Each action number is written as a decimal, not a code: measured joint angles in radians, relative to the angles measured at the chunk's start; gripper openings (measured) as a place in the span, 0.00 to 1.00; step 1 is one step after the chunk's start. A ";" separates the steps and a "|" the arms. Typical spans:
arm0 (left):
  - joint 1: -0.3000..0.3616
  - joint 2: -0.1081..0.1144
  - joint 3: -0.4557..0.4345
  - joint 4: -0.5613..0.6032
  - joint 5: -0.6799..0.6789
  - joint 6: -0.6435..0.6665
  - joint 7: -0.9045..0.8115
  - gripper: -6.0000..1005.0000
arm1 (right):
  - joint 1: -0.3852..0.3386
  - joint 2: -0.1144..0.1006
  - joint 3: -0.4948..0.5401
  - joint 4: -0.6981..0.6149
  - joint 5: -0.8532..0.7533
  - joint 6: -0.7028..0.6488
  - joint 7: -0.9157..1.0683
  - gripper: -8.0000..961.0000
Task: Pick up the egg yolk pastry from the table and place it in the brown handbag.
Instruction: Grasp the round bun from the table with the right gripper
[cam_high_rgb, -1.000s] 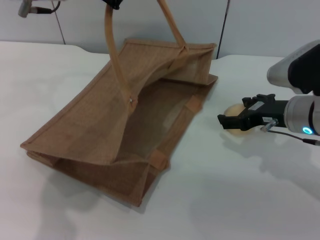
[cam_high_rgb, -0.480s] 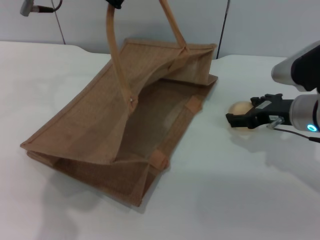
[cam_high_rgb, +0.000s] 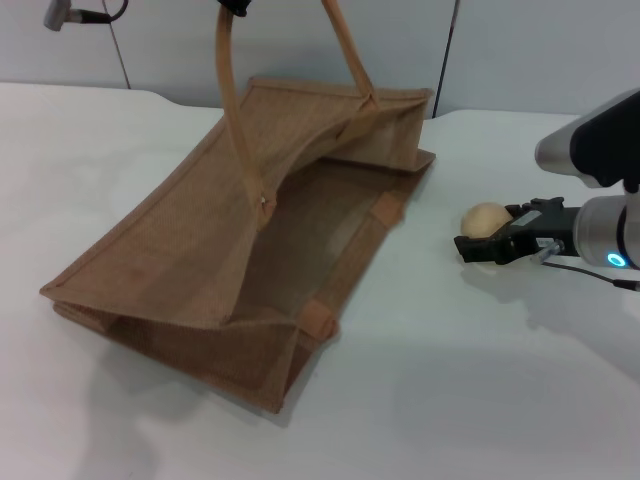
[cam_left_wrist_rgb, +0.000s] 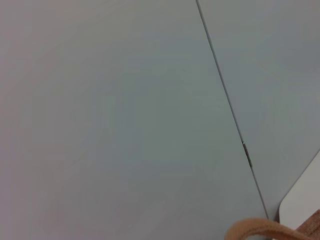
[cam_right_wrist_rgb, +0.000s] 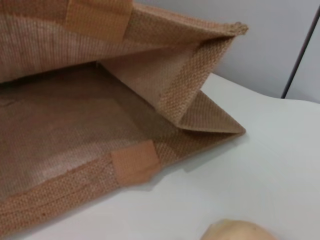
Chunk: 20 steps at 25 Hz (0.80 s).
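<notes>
Jute bag: the brown handbag (cam_high_rgb: 250, 230) is lying on its side on my white counter (cam_high_rgb: 450, 400), its mouth gaping toward my right side, one pale strap handle (cam_high_rgb: 232, 95) being pulled upward out of the top of the head view.
Bag up close: in my right wrist view the brown handbag (cam_right_wrist_rgb: 75, 115) is showing its woven inner wall, a lighter strap patch (cam_right_wrist_rgb: 135, 161) on the lower edge, and a folded corner (cam_right_wrist_rgb: 200, 95) resting on the counter (cam_right_wrist_rgb: 270, 165).
Pastry: the egg yolk pastry (cam_high_rgb: 483, 219) is sitting on the counter to the right of the bag's mouth, apart from the bag; in my right wrist view only its pale top (cam_right_wrist_rgb: 235, 231) is peeking in at the edge.
Right gripper: my right gripper (cam_high_rgb: 483, 246) is reaching in low from the right, its black tips lying just beside the pastry on the near side; I am not seeing it pinching the pastry, and its jaws are spread wide.
Left gripper: my left gripper (cam_high_rgb: 232, 6) is barely showing at the top edge of the head view, right where the handle is rising; it is pressed nearly together, most likely on the handle.
Left wrist view: I am seeing a grey wall (cam_left_wrist_rgb: 110, 110) with one seam, and a curve of tan handle (cam_left_wrist_rgb: 260, 231) in the corner.
</notes>
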<state>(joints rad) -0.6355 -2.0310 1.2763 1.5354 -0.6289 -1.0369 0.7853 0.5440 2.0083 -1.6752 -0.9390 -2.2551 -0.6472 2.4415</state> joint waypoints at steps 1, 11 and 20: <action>0.000 0.000 0.000 0.000 0.000 0.000 0.000 0.12 | 0.005 0.001 -0.001 0.005 0.000 0.000 0.000 0.92; -0.013 0.000 0.001 -0.018 0.000 0.000 0.000 0.12 | 0.026 0.007 -0.007 0.043 0.001 0.000 -0.002 0.91; -0.013 0.000 0.002 -0.026 0.000 0.000 0.000 0.12 | 0.042 0.007 -0.007 0.066 0.002 -0.011 -0.003 0.88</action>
<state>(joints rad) -0.6489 -2.0310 1.2778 1.5095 -0.6289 -1.0369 0.7854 0.5859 2.0152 -1.6823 -0.8729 -2.2528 -0.6579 2.4389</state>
